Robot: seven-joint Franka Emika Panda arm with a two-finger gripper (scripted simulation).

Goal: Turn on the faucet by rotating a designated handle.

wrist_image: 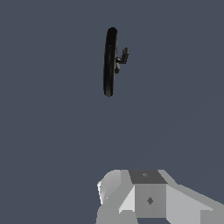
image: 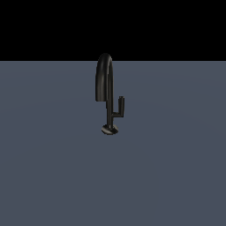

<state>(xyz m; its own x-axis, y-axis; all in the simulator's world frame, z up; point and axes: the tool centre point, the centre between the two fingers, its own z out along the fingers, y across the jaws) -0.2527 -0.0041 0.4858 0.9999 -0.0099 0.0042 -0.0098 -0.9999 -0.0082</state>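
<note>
A small glossy black faucet (image: pixel 105 77) stands upright on the flat grey surface in the middle of the exterior view, with a tall arched spout and a round base disc (image: pixel 110 129). The thin L-shaped handle (image: pixel 120 108) branches off the stem toward the exterior view's right and ends in a short upright bar. In the wrist view I see the faucet (wrist_image: pixel 110 61) from above, with the handle (wrist_image: pixel 123 57) beside it. My gripper (wrist_image: pixel 146 194) shows only as grey blocks at the picture's edge, well away from the faucet and touching nothing. Its jaws are not clearly visible. The arm is absent from the exterior view.
The grey surface (image: pixel 53 176) stretches around the faucet on all sides. A black background lies beyond its far edge.
</note>
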